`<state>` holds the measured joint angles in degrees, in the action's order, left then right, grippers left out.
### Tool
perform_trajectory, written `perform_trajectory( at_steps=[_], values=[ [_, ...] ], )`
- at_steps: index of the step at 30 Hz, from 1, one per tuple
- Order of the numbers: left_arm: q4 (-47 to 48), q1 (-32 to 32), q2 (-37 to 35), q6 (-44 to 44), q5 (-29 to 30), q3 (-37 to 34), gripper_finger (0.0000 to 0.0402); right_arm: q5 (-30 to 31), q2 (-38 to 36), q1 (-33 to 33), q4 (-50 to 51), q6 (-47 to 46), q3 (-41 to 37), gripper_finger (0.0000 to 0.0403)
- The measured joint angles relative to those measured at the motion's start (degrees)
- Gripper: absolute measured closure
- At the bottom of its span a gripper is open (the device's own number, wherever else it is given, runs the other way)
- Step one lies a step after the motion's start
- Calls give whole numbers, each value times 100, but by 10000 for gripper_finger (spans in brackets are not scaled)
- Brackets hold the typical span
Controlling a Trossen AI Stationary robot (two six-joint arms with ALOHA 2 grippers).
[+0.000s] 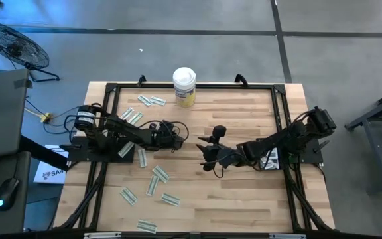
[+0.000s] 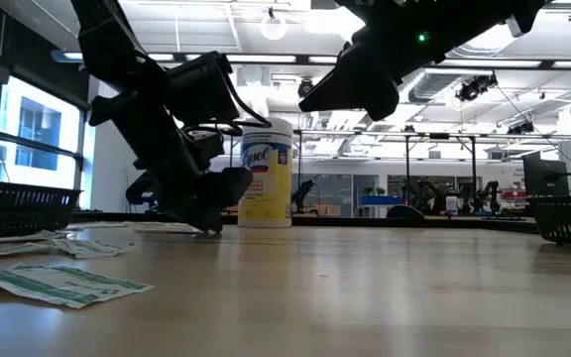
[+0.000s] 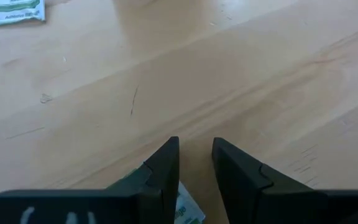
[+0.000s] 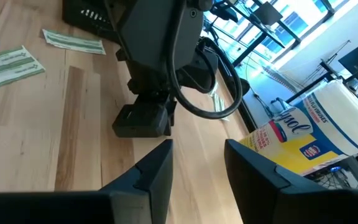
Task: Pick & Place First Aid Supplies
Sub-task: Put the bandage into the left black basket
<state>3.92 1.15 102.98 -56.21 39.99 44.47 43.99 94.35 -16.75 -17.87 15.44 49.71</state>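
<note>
Several first aid supplies, flat green-white packets, lie flat on the left half of the wooden table; some show in the low view and the right wrist view. My left gripper slants down close to the table near its middle, open, with bare wood between its tips. A packet shows under its fingers, far back; whether it touches them I cannot tell. My right gripper hovers higher, right of the left one, open and empty, pointing at the left gripper.
A white-lidded canister with a yellow label stands at the table's far edge. Black baskets stand at the left and right sides. A white item lies under the right arm. Bare wood lies in the near right part.
</note>
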Motion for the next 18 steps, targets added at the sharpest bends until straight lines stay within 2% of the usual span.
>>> perform_trajectory(
  at_steps=[13,18],
  values=[
    [411,17,-348,7,-341,-20,305,30,0,2,7,1,0,265],
    [421,195,-446,-84,-272,-17,305,-2,0,45,4,-25,0,265]
  ],
)
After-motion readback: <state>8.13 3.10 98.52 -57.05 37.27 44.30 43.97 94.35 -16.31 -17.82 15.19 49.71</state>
